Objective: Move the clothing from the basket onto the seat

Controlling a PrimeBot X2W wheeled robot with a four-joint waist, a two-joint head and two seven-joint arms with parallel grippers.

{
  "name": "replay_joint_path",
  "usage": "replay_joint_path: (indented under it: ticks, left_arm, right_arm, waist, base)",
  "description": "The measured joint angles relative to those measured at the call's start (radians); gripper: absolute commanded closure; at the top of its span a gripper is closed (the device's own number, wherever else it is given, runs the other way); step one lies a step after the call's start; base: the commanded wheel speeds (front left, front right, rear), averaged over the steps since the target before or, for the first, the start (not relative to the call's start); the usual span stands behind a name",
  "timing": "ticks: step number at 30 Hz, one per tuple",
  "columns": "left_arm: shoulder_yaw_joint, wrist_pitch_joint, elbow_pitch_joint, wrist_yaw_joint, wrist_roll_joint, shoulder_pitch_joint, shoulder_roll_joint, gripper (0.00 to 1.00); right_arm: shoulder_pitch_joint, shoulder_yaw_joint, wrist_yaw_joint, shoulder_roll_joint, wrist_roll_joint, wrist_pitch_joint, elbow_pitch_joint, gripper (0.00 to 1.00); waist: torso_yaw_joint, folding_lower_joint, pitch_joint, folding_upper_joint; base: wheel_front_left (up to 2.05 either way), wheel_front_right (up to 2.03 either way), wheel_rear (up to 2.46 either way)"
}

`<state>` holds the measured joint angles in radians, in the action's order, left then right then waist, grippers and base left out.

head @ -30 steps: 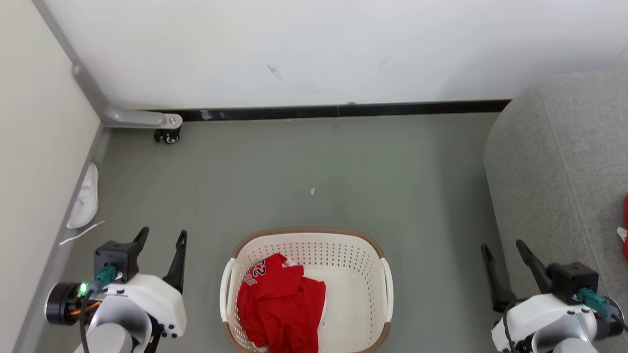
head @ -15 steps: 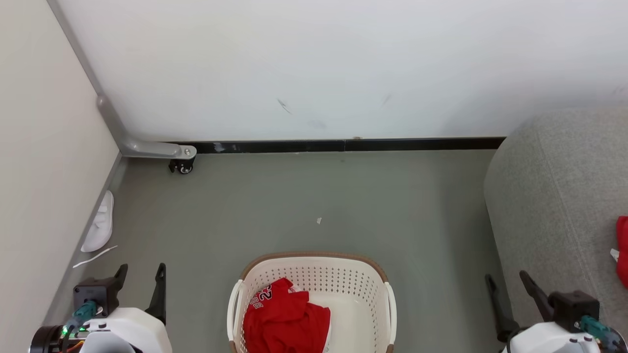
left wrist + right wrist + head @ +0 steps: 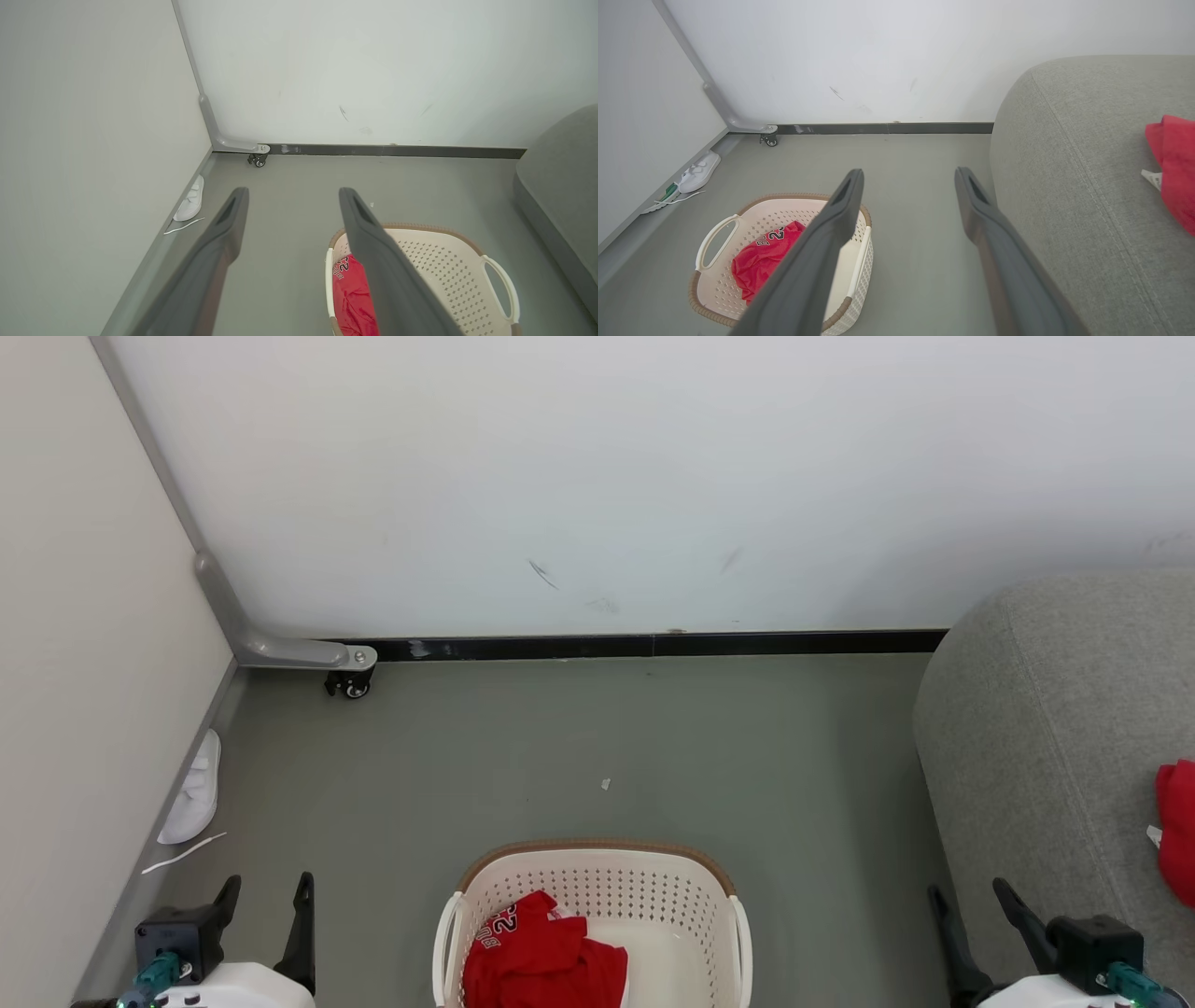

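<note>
So only the view tips up, nothing's grabbed yet: left end effector and right end effector hang spread and empty, red clothing sits in the basket, one piece already on the seat.

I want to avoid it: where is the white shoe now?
In the head view the white shoe lies on the floor at far left, against the wall.

Grey-green floor: a cream laundry basket stands at bottom centre, a grey sofa at right, a white shoe at the left edge against the wall, a black caster at upper left, and a tiny white scrap in the middle.
</note>
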<state>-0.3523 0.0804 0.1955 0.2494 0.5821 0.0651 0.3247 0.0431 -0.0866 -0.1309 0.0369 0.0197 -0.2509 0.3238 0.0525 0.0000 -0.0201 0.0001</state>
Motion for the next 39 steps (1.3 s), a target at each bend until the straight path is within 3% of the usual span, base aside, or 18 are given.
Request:
replay_joint_path:
  ticks: [30, 34, 39]
  left_arm:
    - [-0.011, -0.019, -0.119, 0.030, -0.002, -0.058, 0.031, 0.00]
    - [-0.035, -0.037, -0.140, 0.028, -0.004, -0.063, 0.037, 0.00]
    - [-0.087, -0.071, -0.145, -0.007, -0.008, -0.078, 0.048, 0.00]
  right_arm:
    - [0.017, -0.003, 0.000, -0.001, -0.001, 0.000, -0.031, 0.00]
    - [0.037, -0.015, 0.000, -0.001, 0.000, 0.000, -0.040, 0.00]
    - [0.058, -0.031, 0.000, -0.002, 0.000, 0.000, -0.056, 0.00]
  waist:
    - [-0.014, 0.0000, 0.010, 0.0000]
    - [-0.019, 0.0000, 0.018, 0.0000]
    - [-0.027, 0.0000, 0.031, 0.0000]
  base:
    - [0.00, 0.00, 0.00]
    - [0.00, 0.00, 0.00]
    - [0.00, 0.00, 0.00]
